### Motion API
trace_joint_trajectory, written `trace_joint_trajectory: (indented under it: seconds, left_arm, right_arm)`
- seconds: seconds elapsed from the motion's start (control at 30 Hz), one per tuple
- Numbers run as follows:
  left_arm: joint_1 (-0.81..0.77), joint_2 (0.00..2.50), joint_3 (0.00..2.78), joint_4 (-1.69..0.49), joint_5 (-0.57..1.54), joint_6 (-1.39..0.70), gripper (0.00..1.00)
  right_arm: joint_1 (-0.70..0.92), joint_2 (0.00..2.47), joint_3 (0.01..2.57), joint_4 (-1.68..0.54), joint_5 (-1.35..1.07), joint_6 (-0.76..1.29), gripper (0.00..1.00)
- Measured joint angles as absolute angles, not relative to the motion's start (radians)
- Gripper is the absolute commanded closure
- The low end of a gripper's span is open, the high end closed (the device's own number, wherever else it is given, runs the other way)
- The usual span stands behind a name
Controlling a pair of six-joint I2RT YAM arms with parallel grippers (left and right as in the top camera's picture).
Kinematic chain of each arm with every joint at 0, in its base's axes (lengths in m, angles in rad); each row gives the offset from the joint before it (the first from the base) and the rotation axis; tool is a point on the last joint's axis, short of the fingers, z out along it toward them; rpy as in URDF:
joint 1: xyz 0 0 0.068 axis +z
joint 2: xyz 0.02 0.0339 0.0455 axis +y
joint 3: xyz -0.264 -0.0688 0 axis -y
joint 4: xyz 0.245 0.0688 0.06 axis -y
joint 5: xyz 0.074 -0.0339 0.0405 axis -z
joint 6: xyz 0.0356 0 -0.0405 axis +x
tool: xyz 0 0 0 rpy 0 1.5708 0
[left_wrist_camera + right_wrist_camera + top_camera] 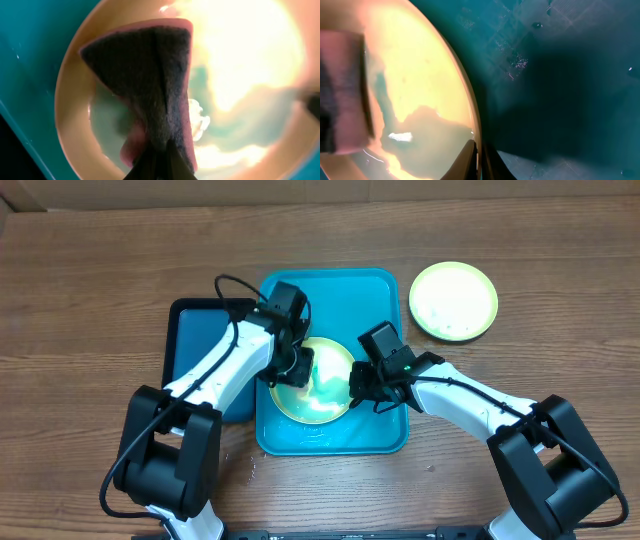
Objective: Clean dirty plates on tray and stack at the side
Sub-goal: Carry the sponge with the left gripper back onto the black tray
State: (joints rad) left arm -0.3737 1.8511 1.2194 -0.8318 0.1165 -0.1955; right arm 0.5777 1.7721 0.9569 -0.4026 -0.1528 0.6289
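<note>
Left gripper [159,162]: fingers pressed together on the near end of a sponge [145,75]. The sponge's long axis runs straight out from the fingertips. Its dark scouring face shows to the wrist camera, with pink foam along the edges. The far end fans out and lies over the plate [240,100], reaching its yellow-green rim on the left side.

Right gripper [480,162]: fingers closed on the plate's rim, one above and one below, at the plate's right edge.

The plate lies face up. It is round, so it has no long axis. Glare washes out much of its pale centre. I cannot tell whether the gripped edge is lifted off the floor of the turquoise tray [385,290]. In the overhead view the plate sits in the near half of that tray, closer to its left wall. The tray's long axis runs away from the robot, and its far half is bare.

Surroundings: a second plate [453,301] lies face up on the wooden table [90,300], just beyond the tray's far right corner and apart from it. A navy tray [200,345] lies against the turquoise tray's left side, with the left arm crossing over it. Both arms converge over the plate, covering its left and right edges from above.
</note>
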Motion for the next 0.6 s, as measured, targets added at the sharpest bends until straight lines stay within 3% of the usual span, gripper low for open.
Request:
trace_joint_trajectory:
  seconds: [0.3, 0.6]
  left_arm:
    - [-0.371, 1.843, 1.127, -0.713, 0.167, -0.233, 0.96]
    - [-0.355, 1.843, 1.151, -0.706, 0.513, -0.183, 0.96]
  right_arm:
    - [0.577, 1.772, 0.957, -0.404, -0.152, 0.629, 0.93]
    - [0.578, 1.772, 0.957, -0.403, -0.151, 0.629, 0.93]
